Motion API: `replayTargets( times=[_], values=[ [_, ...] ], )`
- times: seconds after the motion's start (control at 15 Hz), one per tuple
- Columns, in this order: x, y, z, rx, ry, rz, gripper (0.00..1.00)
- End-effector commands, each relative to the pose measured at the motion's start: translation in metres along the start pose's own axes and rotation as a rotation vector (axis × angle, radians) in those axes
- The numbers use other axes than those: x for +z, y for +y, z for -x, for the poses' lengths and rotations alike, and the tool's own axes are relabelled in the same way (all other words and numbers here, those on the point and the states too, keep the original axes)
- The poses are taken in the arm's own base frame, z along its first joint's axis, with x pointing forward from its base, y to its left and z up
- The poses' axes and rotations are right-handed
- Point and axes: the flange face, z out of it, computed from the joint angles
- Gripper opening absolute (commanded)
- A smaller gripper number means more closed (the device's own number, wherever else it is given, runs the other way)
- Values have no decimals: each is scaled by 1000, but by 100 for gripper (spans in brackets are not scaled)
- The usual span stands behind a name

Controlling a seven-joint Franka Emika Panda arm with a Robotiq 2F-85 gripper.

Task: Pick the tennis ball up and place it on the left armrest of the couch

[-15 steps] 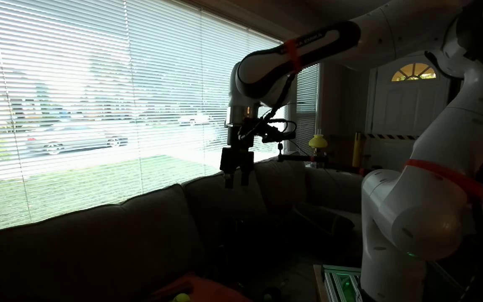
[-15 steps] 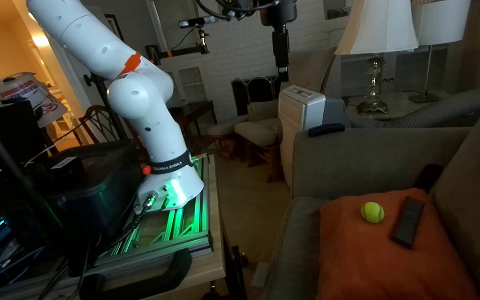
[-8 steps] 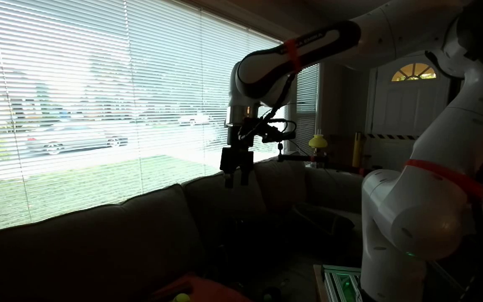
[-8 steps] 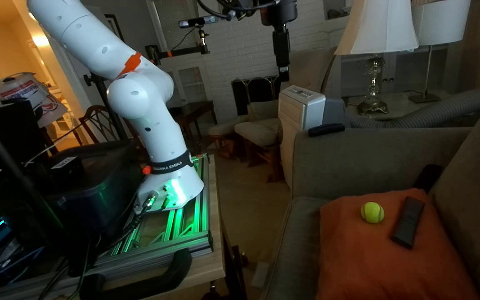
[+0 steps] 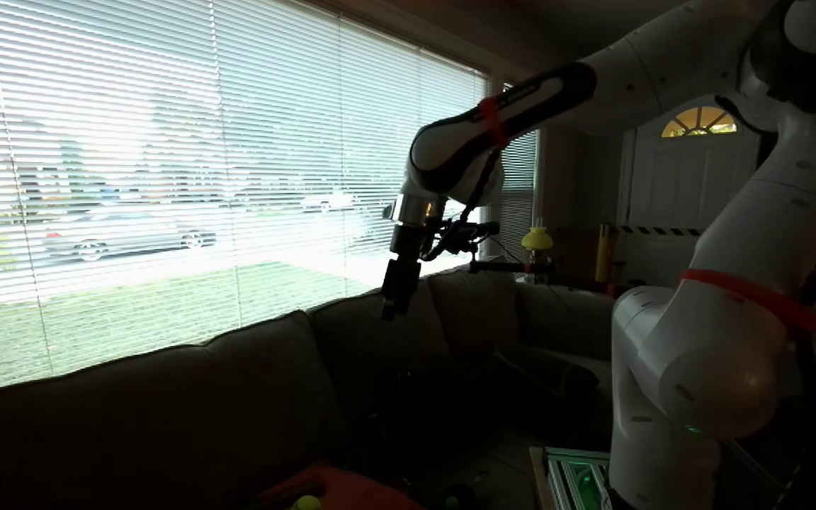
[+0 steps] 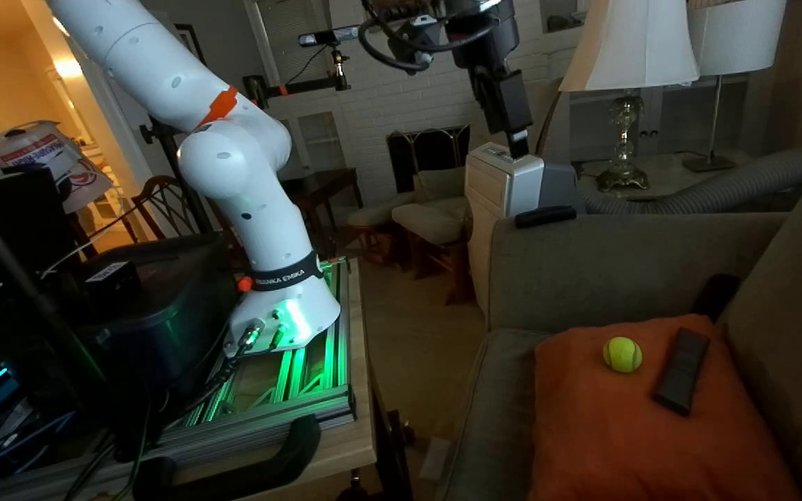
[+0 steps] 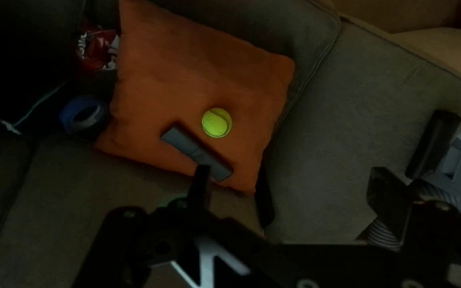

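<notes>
Black two-fingered tool (image 7: pixel 291 178): newly tilted, jaws spread, nothing between.
Yellow-green felt tennis ball (image 7: pixel 217 123): unmoved, on square orange fabric cushion (image 7: pixel 174 80).
Ball pickup: approach probably beginning; grasp not yet made.

Tennis ball (image 5: pixel 307 503): lower part cut off by bottom edge in an exterior view.
Orange cushion (image 6: pixel 624 435): cropped at bottom edge in both exterior views.
Gripper (image 7: pixel 291 172): blurred, body cut off, in wrist view.
Couch (image 5: pixel 146 425): lower parts lost in shadow in an exterior view.
Red item (image 7: pixel 97 49): markings illegible.
</notes>
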Motion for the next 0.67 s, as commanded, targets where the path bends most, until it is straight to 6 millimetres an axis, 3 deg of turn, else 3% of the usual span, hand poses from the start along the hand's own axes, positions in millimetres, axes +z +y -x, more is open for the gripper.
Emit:
replayTargets(
  times=[0.0, 0.27, 0.6],
  values=[
    [36, 24, -2, -72, 47, 46, 100],
    [90, 39, -12, -94, 79, 159, 100],
    [151, 36, -35, -99, 82, 243, 100]
  ],
)
